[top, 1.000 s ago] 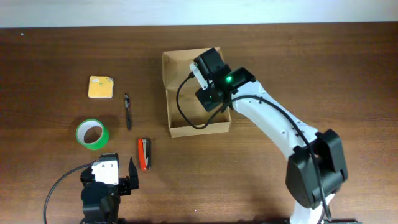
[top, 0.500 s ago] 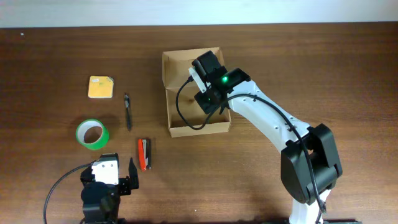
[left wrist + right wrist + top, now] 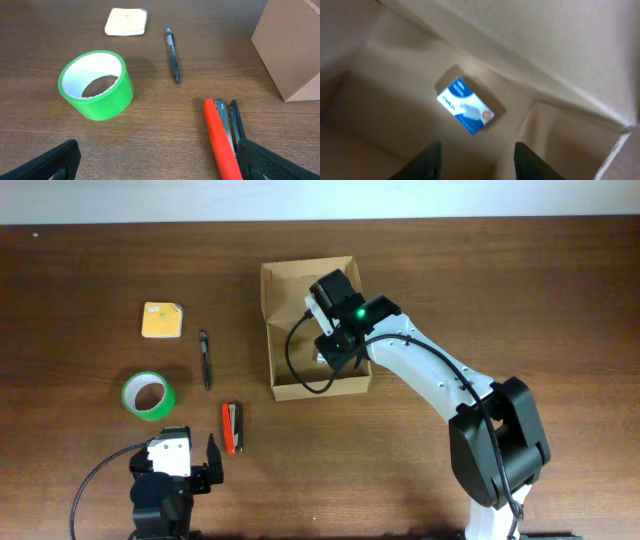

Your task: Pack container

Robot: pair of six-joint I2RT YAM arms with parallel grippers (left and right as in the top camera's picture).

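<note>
The container (image 3: pixel 290 288) is an open tan cardboard box at the table's middle, and its outer corner (image 3: pixel 292 47) shows in the left wrist view. My right gripper (image 3: pixel 479 147) hangs inside it, open, with nothing between its fingers (image 3: pixel 432 157). A small blue and white packet (image 3: pixel 466 106) lies flat on the container's floor (image 3: pixel 395 100), just beyond the fingertips. In the overhead view the right wrist (image 3: pixel 338 330) covers the box's right half. My left gripper (image 3: pixel 160 165) rests open near the table's front edge, its right finger (image 3: pixel 270 162) beside a red stapler (image 3: pixel 220 140).
Left of the container lie a black pen (image 3: pixel 205 359), a yellow sticky-note pad (image 3: pixel 162 320), a green tape roll (image 3: pixel 148 395) and the red stapler (image 3: pixel 231 427). The right arm reaches in from the front right.
The right wrist has come down slightly over the container. The left arm and the loose items have not moved.
</note>
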